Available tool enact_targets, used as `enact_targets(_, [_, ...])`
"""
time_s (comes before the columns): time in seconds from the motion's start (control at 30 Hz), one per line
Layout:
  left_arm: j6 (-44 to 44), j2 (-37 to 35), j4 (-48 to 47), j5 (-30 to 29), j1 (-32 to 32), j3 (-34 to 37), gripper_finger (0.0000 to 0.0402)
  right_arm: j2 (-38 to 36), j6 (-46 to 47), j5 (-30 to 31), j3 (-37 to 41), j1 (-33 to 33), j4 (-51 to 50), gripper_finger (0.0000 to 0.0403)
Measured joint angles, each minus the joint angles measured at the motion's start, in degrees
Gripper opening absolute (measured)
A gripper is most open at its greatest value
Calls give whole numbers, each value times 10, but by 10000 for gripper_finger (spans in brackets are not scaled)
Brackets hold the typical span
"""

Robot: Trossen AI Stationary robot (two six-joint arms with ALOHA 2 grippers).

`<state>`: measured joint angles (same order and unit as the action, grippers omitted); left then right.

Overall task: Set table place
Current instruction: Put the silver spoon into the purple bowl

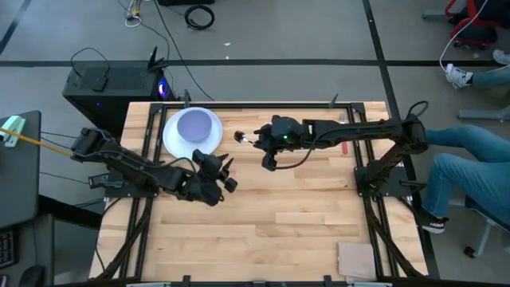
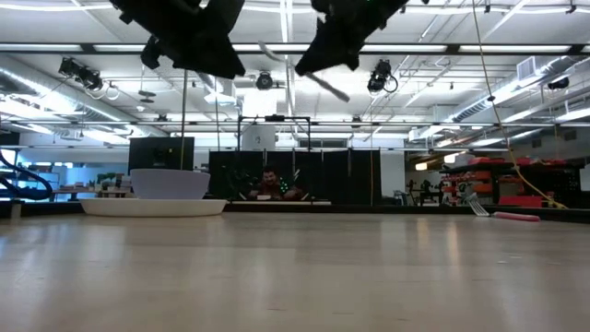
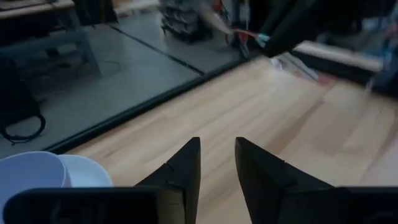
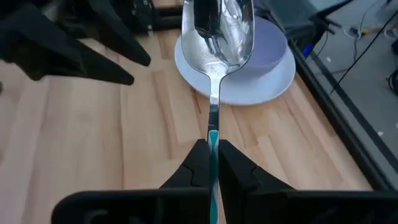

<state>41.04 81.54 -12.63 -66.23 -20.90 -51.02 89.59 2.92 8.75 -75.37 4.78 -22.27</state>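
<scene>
A large white plate (image 1: 174, 142) lies at the table's far left with a lavender-blue bowl (image 1: 197, 125) standing on it; both also show in the right wrist view (image 4: 273, 78). My right gripper (image 1: 256, 138) is above the table just right of the plate and is shut on a silver spoon (image 4: 217, 28), whose bowl points toward the plate. My left gripper (image 1: 230, 174) is open and empty above the table, near of the plate. A red-handled fork (image 2: 505, 214) lies on the table at the far right. My right gripper pinches the spoon's handle (image 4: 213, 134) between its two fingers, where a teal part of the handle begins. The fingers lie along the handle, which runs straight out between them. The spoon is lifted clear of the table, its bowl (image 4: 219, 37) just short of the plate's edge.
A tan square pad (image 1: 356, 259) lies at the table's near right corner. Black rails (image 1: 362, 159) run along the table's sides. A seated person's legs (image 1: 470, 159) are beyond the right edge. A black box (image 1: 111, 84) stands beyond the far left corner.
</scene>
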Motion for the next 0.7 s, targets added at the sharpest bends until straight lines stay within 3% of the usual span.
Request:
enact_targets(0.23, [65, 67, 33, -140, -41, 0, 97, -28, -18, 2, 0, -15, 48, 11])
enact_targets(0.4, [83, 119, 68, -171, -47, 0, 83, -27, -44, 2, 0, -28, 74, 11])
enact_targets(0.7, [1, 170, 94, -205, -54, 0, 50, -18, -61, 2, 0, -42, 86, 11])
